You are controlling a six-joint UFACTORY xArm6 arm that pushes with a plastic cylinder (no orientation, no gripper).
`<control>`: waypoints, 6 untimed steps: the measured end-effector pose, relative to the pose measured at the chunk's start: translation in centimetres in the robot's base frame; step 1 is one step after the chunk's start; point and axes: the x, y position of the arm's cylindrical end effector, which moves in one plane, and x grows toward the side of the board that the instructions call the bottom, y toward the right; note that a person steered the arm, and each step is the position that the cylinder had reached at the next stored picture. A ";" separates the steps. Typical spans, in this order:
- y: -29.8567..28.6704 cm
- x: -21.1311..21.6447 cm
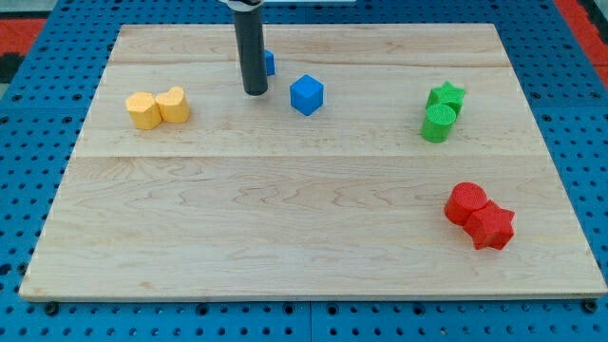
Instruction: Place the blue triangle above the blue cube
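The blue cube (307,95) sits on the wooden board right of the top middle. A second blue block (270,63), mostly hidden behind my rod, shows only as a sliver, so its shape cannot be made out; it lies up and to the left of the cube. My tip (255,91) rests on the board just below and left of that block, apparently touching it, and a short way left of the blue cube.
Two yellow blocks (158,107) touch each other at the view's left. A green star (446,96) and a green cylinder (438,123) sit at the right. A red cylinder (466,202) and a red star (491,227) sit at lower right.
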 end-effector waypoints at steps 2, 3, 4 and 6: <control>-3.3 -2.8; -3.3 -3.9; 1.3 -5.8; 7.9 -4.5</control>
